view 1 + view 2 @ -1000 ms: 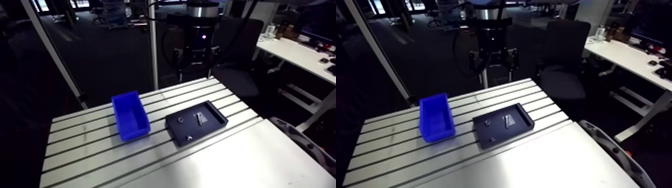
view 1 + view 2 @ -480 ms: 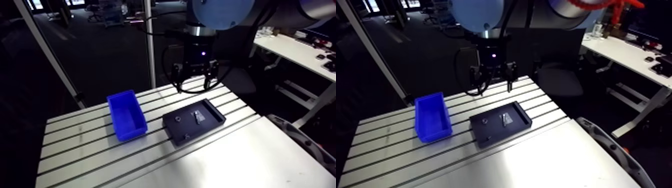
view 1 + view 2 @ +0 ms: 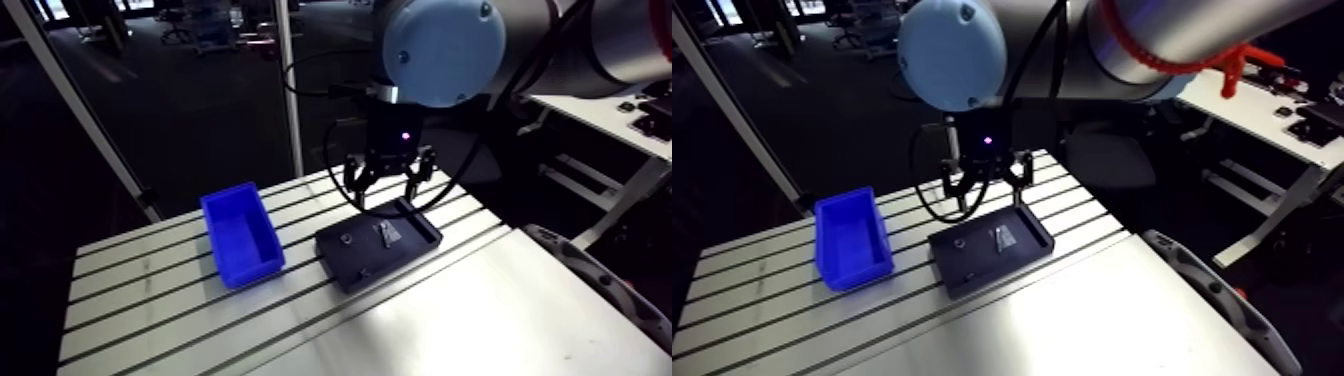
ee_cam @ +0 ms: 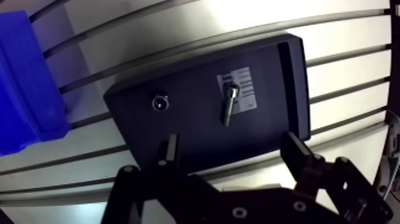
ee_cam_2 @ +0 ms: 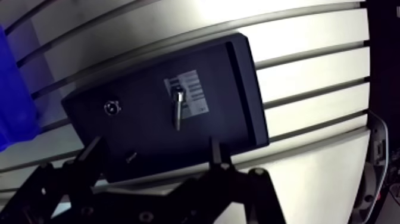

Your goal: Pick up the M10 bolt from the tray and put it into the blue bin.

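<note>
A black tray (image 4: pixel 196 128) lies on the slotted table. On a white label in it rests a silver bolt (image 4: pixel 229 104), lying flat. A small round nut-like part (image 4: pixel 159 102) sits in the tray beside it, and a tiny screw (image 5: pixel 131 157) lies nearer the gripper. The blue bin (image 3: pixel 240 235) stands apart from the tray on its left in the arm view, with nothing visible inside. My gripper (image 4: pixel 232 152) hangs above the tray's edge, open and holding nothing. The bolt lies ahead of the gap between its fingers (image 4: pixel 170 149).
The aluminium table (image 3: pixel 150 310) has long slots running under the tray and bin. A smooth bright plate (image 3: pixel 470 320) covers the table's near right part. A robot's teach pendant sits just off the table's right edge.
The gripper has come down from above the table's back edge to just over the tray, still open. The wrist camera shifted with it. Tray, bolt and bin stay in place.
</note>
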Available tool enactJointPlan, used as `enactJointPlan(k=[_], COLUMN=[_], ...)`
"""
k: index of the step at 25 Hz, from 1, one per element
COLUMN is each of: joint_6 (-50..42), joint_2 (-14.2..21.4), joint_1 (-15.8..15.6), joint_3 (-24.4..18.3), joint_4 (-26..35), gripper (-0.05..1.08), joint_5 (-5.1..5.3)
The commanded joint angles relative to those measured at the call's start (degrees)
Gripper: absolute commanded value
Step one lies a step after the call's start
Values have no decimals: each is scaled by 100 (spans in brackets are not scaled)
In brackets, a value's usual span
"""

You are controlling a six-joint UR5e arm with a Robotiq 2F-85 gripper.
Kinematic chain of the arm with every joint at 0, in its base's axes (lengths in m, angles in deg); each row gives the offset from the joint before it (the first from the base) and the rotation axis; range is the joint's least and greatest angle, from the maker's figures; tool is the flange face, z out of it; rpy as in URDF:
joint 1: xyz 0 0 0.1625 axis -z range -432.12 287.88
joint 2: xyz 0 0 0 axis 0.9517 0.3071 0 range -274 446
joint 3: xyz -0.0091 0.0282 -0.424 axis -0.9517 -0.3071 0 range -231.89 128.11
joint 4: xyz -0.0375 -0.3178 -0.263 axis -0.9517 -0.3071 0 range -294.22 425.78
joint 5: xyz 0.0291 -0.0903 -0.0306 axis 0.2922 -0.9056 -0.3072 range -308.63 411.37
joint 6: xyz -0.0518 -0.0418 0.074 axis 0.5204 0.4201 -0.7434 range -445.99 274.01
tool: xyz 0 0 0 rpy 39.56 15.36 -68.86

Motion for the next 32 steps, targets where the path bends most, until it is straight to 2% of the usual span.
enactJointPlan(k=[1,6,15,32], joint_6=[-33,-50,-68,-121], joint_2=[-152,-319,-346,-469], joint_1=[34,34,69,166], joint_3=[71,115,291,343], joint_4=[-219,-281,-333,-509], gripper=[29,39,41,50], joint_5=[17,34,26,43])
